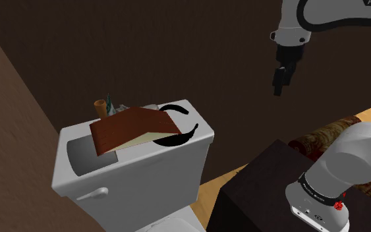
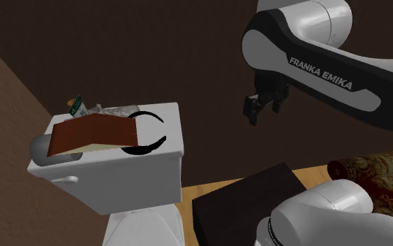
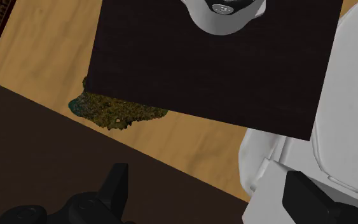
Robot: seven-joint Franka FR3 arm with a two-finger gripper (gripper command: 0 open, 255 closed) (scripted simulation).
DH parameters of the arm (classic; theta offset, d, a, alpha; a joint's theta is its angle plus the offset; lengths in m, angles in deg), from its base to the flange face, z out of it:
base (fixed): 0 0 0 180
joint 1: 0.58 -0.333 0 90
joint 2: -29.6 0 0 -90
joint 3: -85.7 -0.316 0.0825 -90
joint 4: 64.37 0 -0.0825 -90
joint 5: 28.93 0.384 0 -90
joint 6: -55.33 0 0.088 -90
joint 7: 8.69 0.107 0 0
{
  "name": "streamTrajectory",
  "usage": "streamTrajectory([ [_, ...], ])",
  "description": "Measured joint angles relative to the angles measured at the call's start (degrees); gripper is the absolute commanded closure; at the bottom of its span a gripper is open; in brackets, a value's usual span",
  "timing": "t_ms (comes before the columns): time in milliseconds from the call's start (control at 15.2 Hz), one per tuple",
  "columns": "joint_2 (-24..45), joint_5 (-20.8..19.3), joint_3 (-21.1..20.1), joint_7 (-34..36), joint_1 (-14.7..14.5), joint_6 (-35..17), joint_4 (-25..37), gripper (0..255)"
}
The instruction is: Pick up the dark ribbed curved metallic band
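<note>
Back wall (image 1: 177, 39) was dark brown, plain. Side wall (image 1: 6, 132) at shoulder view's left was lighter brown. White toilet tank (image 1: 144, 174) stood against back wall, flush lever (image 1: 93, 194) on its front. Toilet bowl (image 2: 142, 225) was below tank, cut by frame edge. Floor (image 1: 211, 191) was light wood. Patterned dark-red rug (image 1: 322, 135) lay at shoulder view's right. Mottled green-brown patch (image 3: 117, 113) lay on wood floor in wrist view. Light was dim.

The white arm (image 2: 327, 77) carries "FRANKA EMIKA" in white letters along its dark band.
</note>
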Motion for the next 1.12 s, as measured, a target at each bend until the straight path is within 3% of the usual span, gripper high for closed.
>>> streamTrajectory([
  [528, 7.4, 1.5, -6.4, 4.0, -2.7, -8.0, 2.5, 0],
  [1122, 20.1, -0.7, -16.1, 11.1, -5.4, -17.9, 9.3, 0],
])
